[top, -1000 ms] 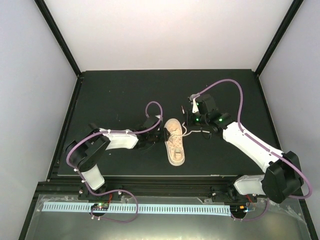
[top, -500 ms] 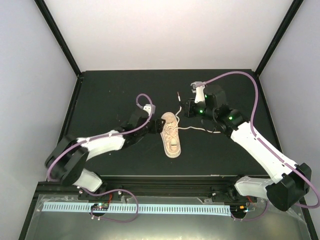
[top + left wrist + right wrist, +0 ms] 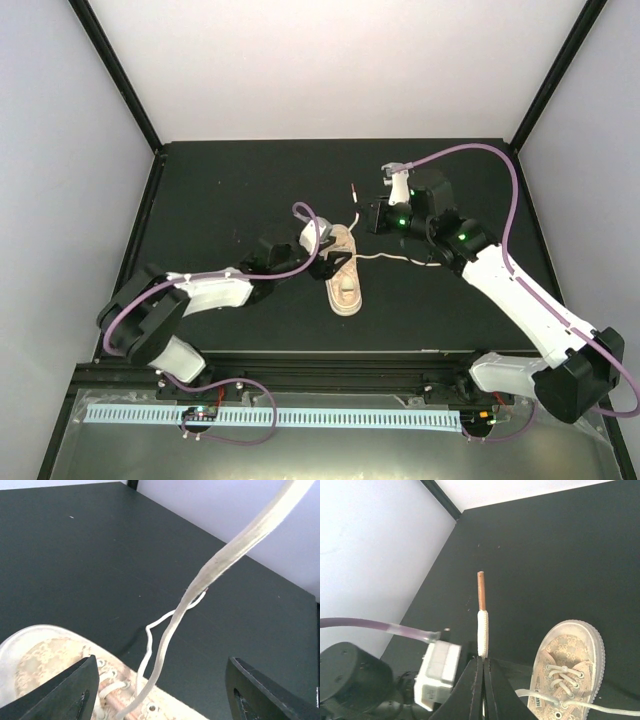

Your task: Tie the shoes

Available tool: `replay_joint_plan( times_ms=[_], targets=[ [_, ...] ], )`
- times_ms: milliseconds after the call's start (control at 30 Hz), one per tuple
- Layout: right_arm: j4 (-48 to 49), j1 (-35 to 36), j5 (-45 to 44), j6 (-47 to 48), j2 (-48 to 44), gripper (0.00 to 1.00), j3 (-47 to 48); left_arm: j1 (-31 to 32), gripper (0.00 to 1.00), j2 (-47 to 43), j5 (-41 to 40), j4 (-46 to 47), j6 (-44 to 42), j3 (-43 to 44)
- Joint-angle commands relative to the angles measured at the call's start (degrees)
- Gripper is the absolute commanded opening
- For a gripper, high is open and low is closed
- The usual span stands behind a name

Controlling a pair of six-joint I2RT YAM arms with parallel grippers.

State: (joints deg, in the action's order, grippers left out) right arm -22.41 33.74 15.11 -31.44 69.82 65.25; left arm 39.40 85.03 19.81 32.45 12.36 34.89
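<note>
Far from any edge of the table (image 3: 230, 190), right gripper (image 3: 483, 662) pinches a lace (image 3: 482, 627); left gripper (image 3: 162, 672) gapes at the sneaker (image 3: 346, 285).

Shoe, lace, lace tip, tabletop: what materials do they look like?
Shoe: patterned woven fabric upper, matte; smooth pale sole rim, probably rubber.
Lace: flat woven textile, matte, drapes limply; cotton or polyester, unclear.
Lace tip: stiff copper-brown sleeve; plastic or metal, cannot tell.
Table: black matte surface with faint specks; material unclear.

Sneaker (image 3: 346, 284) lies between left end effector (image 3: 323, 263) and right end effector (image 3: 372, 219)
</note>
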Motion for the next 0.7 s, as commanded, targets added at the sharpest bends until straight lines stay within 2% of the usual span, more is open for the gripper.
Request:
replay_joint_plan(
  times_ms=[0,167,267,467,667],
  targets=[
    [1.11,0.37,-0.95,-1.91,-2.03,0.01,1.05,0.8,0.68,5.4,4.44,6.68,-1.91,5.19],
    [0.71,0.37,-1.2,-2.3,-2.1,0.02,1.02,1.4,0.52,8.28,2.19,8.22,-0.19,6.89],
    [0.62,0.37,-1.59,-2.44,-2.14,0.02,0.93,1.47,0.33,9.59,1.02,8.33,1.31,7.67],
    [0.99,0.34,-2.06,-2.45,-1.46,0.02,0.88,1.56,0.04,9.7,1.53,10.05,3.98,6.58],
    [1.06,0.35,-5.49,0.72,3.34,0.02,2.79,1.39,0.02,4.36,-1.99,9.0,5.52,1.79]
  ],
)
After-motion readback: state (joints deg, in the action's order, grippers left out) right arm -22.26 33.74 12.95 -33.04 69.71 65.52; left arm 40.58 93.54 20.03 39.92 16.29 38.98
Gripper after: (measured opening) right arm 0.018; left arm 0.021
